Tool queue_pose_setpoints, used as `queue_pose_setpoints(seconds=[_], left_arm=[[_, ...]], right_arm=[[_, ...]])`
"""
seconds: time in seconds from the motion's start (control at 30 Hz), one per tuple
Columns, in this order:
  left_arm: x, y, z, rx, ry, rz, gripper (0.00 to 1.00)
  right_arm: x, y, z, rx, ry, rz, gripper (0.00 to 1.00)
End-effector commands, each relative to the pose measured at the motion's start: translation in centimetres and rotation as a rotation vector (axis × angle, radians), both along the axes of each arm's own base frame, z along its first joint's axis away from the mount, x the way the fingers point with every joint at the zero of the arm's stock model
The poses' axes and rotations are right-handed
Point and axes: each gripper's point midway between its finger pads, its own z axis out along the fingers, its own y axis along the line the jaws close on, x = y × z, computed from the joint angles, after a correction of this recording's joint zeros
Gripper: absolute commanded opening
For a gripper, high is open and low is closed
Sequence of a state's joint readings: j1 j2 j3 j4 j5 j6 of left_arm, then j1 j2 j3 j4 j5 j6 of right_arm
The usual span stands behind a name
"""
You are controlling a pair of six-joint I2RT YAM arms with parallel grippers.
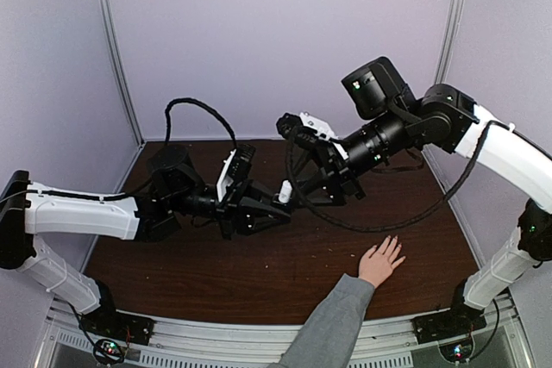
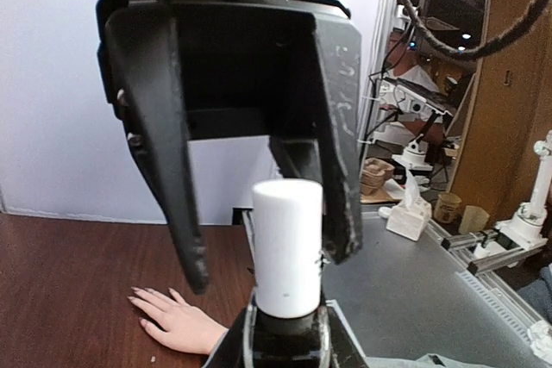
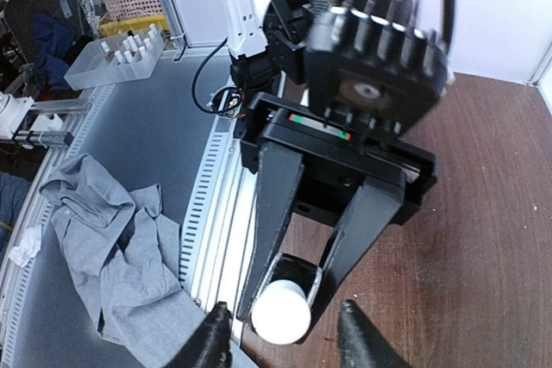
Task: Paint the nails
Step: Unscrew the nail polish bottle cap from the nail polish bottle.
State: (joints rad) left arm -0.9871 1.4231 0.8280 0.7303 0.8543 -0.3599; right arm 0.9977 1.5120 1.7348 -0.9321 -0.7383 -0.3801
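While the two arms meet above the middle of the dark wooden surface (image 1: 259, 273), the left gripper (image 1: 274, 206) reaches in from its side with its fingers (image 3: 276, 204) clenched on a small bottle (image 2: 285, 331). Its dark body is pinched low between them, and the white cap (image 2: 287, 247) stands clear beyond the tips. The right gripper (image 3: 283, 340) comes in from the opposite side, pointing straight at that cap. Its fingers (image 3: 216, 338) are released and stand apart, one on each side of the cap. From the right wrist there is a gap on both sides. From the left wrist one finger looks very close to the cap, and I cannot tell whether it touches.

Down by the near edge, on the right arm's side, a person's hand (image 1: 380, 261) lies palm down on the wood with its digits fanned out, a grey sleeve (image 1: 332, 325) trailing back toward the rail. The nails (image 1: 393, 240) sit at those spread tips, pointing toward the back wall — well apart from both grippers and the bottle. They are too small to tell whether any colour is on them.
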Motion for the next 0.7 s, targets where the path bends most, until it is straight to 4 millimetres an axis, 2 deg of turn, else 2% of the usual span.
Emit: queue_pose_setpoints(seconds=[0.0,0.13,0.17,0.2,0.4,0.67], left_arm=[[1.7,1.0,2.1,-0.073,-0.103,0.165,0.00],[3.3,1.4,1.4,-0.056,-0.124,0.280,0.00],[3.6,1.5,1.3,-0.053,-0.125,0.304,0.00],[4.0,1.6,1.2,-0.050,-0.125,0.325,0.00],[5.9,2.2,0.4,-0.029,-0.136,0.456,0.00],[9.2,2.8,-0.6,0.004,-0.141,0.649,0.00]], right_arm=[[0.8,-1.2,2.7,0.069,-0.080,-0.103,0.52],[2.6,-1.9,4.9,0.179,-0.159,-0.241,0.80],[2.8,-2.3,5.4,0.209,-0.171,-0.270,0.93],[3.0,-2.6,6.0,0.247,-0.185,-0.297,0.99],[5.1,-4.9,7.5,0.355,-0.190,-0.510,1.00],[8.6,-4.4,4.9,0.221,-0.068,-0.724,1.00]])
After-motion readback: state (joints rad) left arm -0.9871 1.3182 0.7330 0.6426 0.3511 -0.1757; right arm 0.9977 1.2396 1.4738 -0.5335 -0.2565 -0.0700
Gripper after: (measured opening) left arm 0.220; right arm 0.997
